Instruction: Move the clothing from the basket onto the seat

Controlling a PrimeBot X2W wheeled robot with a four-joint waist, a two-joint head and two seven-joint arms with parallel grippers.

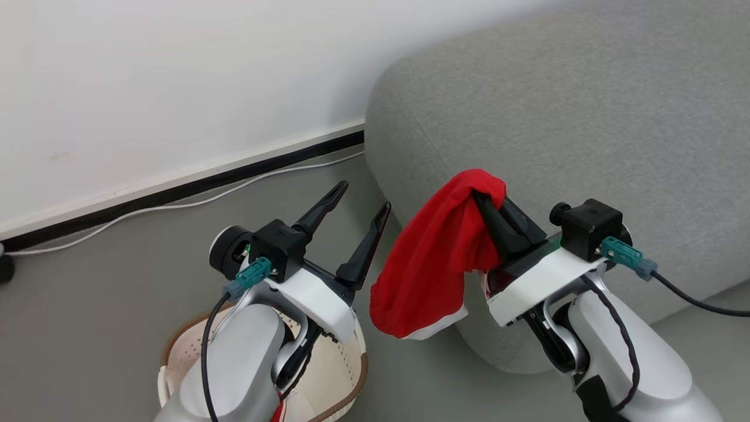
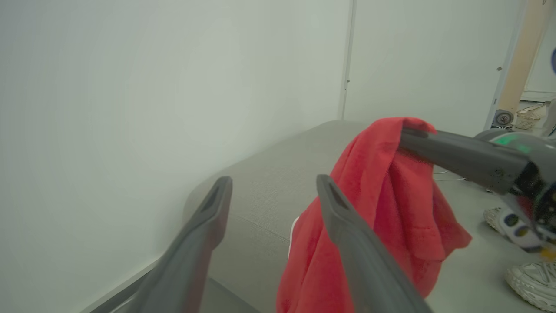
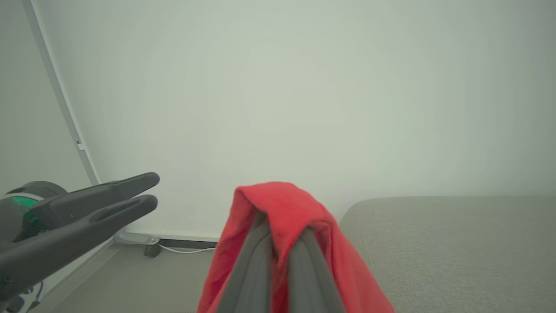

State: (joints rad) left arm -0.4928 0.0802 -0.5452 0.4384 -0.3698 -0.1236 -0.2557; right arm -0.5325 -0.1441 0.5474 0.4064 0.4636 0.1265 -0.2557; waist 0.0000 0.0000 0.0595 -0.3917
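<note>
The right gripper [image 1: 491, 206] was clamped on the garment [image 1: 430, 264] near its top, so it hung free at the seat [image 1: 586, 117] edge, apparently for laying down. At its nine o'clock, the left gripper [image 1: 364, 198] stood wide and empty above the basket [image 1: 362, 372].

Arms forward; left tool [image 1: 363, 196] spread, right tool [image 1: 483, 202] clamped.

We look steeply down from the head; both wrist cameras face the plain white wall [image 1: 146, 70] — all three share the red fabric garment [image 1: 433, 258], close up, and the grey woven sofa [image 1: 586, 117].
</note>
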